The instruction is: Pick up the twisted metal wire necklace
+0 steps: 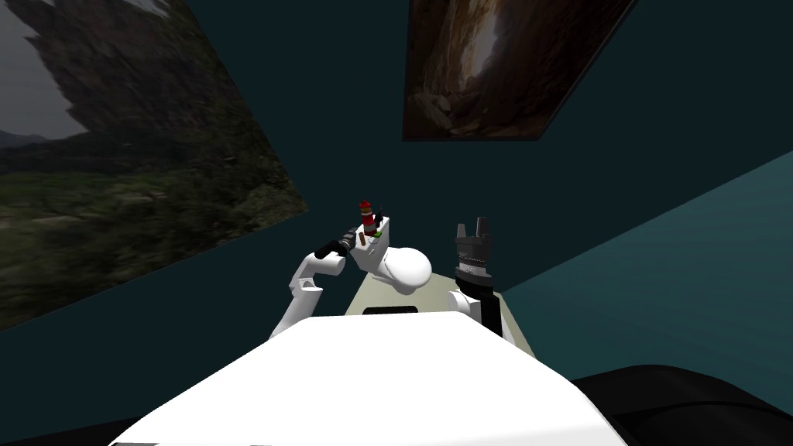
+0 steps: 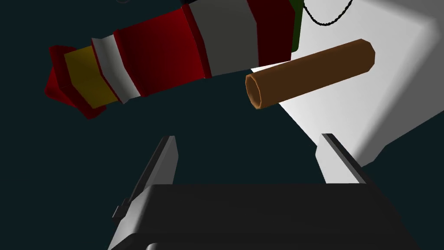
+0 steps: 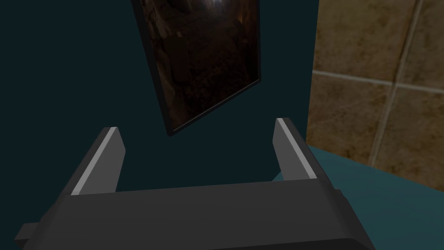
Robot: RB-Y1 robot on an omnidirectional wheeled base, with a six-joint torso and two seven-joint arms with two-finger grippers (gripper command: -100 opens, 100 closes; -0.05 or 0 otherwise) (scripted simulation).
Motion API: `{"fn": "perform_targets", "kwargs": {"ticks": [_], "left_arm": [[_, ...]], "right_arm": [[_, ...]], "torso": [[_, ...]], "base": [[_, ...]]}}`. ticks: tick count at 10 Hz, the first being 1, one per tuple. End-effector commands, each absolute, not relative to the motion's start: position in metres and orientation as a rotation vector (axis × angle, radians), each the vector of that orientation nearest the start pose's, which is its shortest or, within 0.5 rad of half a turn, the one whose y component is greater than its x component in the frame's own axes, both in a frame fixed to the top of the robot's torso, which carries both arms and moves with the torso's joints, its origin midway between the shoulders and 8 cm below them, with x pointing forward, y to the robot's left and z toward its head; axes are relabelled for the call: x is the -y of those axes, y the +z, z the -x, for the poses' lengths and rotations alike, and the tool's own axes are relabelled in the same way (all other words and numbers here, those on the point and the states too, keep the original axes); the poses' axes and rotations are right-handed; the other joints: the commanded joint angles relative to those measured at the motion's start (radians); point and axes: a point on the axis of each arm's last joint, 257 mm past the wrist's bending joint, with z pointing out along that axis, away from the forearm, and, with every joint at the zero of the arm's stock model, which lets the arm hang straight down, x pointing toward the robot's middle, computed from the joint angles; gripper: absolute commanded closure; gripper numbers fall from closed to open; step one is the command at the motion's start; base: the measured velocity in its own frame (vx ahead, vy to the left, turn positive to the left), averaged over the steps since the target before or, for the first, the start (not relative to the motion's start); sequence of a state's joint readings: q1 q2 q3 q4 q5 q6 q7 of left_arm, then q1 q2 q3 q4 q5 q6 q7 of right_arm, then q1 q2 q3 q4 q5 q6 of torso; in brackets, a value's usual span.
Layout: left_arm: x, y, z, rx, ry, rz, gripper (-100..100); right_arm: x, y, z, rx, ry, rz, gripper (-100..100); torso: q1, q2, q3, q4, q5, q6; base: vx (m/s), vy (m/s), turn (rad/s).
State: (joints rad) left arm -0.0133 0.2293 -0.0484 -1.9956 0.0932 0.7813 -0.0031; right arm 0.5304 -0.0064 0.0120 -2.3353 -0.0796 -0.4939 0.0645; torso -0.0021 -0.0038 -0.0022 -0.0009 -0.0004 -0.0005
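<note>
The necklace (image 2: 328, 15) is a thin black twisted cord lying in a loop on a white surface (image 2: 390, 82), partly cut off by the picture's edge. My left gripper (image 2: 250, 149) is open and empty, short of the surface's edge, with the necklace farther ahead beyond a brown tube (image 2: 310, 71). Beside the tube stands a red and white toy lighthouse with a yellow band. In the head view the left gripper (image 1: 352, 237) reaches the small white stand (image 1: 385, 232) from the left. My right gripper (image 1: 473, 230) is raised to the right of it, open and empty.
The red toy lighthouse and a green item (image 1: 379, 235) crowd the small stand top. A beige floor (image 1: 517, 329) lies below my arms. Dark teal walls with large framed pictures (image 1: 496, 66) close in ahead and to the left.
</note>
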Motion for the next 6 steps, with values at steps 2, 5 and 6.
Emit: {"fn": "perform_targets", "kwargs": {"ticks": [2,5,6], "left_arm": [[-0.246,-0.223,-0.518,-1.638,-0.887,1.360,-100],[-0.247,-0.244,-0.516,-1.698,-0.820,1.424,-100],[-0.248,-0.248,-0.513,-1.711,-0.805,1.437,-100]], "right_arm": [[0.285,0.038,-0.331,-0.570,1.300,-0.663,0],[0.285,0.038,-0.331,-0.570,1.300,-0.663,0],[0.285,0.038,-0.331,-0.570,1.300,-0.663,0]], "torso": [[0.000,-0.001,0.000,0.000,0.000,0.000],[0.000,0.000,0.000,0.000,0.000,0.000],[-0.001,-0.001,-0.001,0.000,0.000,0.000]], "base": [[0.064,-0.031,-0.010],[0.057,-0.037,-0.011],[0.070,-0.034,-0.003]]}}
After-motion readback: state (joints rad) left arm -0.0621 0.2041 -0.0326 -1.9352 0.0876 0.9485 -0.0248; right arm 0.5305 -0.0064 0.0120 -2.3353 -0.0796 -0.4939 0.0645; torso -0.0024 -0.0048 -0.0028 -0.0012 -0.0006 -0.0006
